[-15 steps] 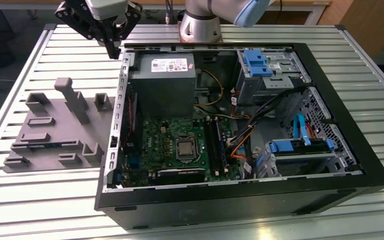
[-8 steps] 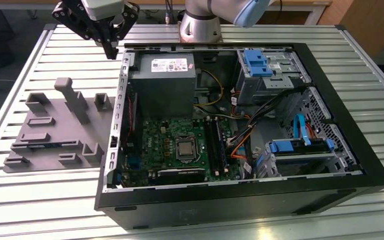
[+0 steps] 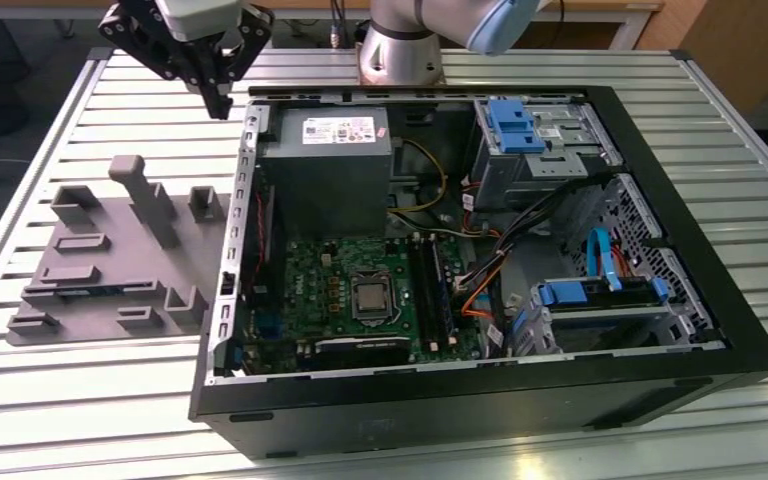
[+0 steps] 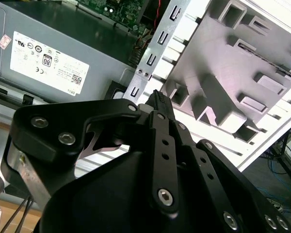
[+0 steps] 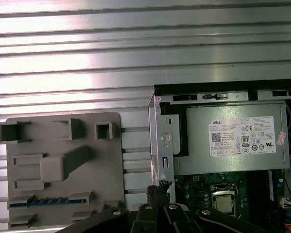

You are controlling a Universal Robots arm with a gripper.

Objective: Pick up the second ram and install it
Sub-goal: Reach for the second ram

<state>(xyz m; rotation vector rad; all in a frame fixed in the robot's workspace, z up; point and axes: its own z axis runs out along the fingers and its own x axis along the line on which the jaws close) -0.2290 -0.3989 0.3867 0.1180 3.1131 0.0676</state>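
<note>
Hovering the gripper [image 3: 219, 106] above the slatted table [image 3: 37, 420], just off the open computer case [image 3: 491, 405] near its power supply [image 3: 324, 165], I see the claw's fingers pressed together on nothing. The second ram [image 3: 95, 291] sits in a low slot of the grey holder [image 3: 117, 250] on the exterior view's left, well apart from the claw. By my judgement this is the reach: spread wide first, square the fingers across the stick's long faces, centre them, and avoid the holder's posts.
</note>
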